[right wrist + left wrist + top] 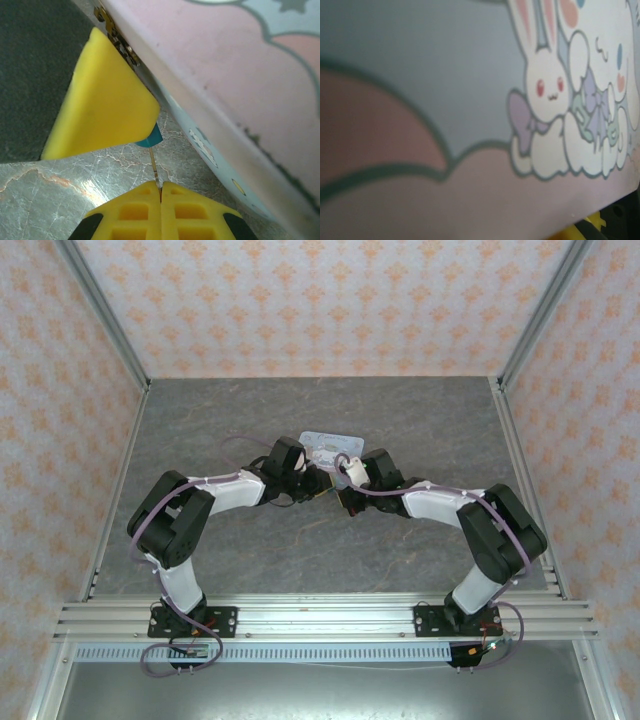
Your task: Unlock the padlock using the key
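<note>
The padlock (151, 137) is a tiny teal block peeking out from under my left gripper's yellow finger (100, 105), held just above the table. A thin metal key (155, 167) runs from it straight down into my right gripper (160, 189), whose yellow pads are pressed together on the key's end. In the top view the two grippers meet at the table's middle, left gripper (316, 483) facing right gripper (337, 490). The pale blue cartoon-printed tin (225, 75) lies right beside them, its brass hasp (117, 37) above the left finger.
The tin's lid with its rabbit print (547, 90) is very close to the left wrist camera. A bit of yellow finger (592, 227) shows at the lower right. Grey marbled table (400, 410) spreads around the tin (325, 445), with patterned walls on three sides.
</note>
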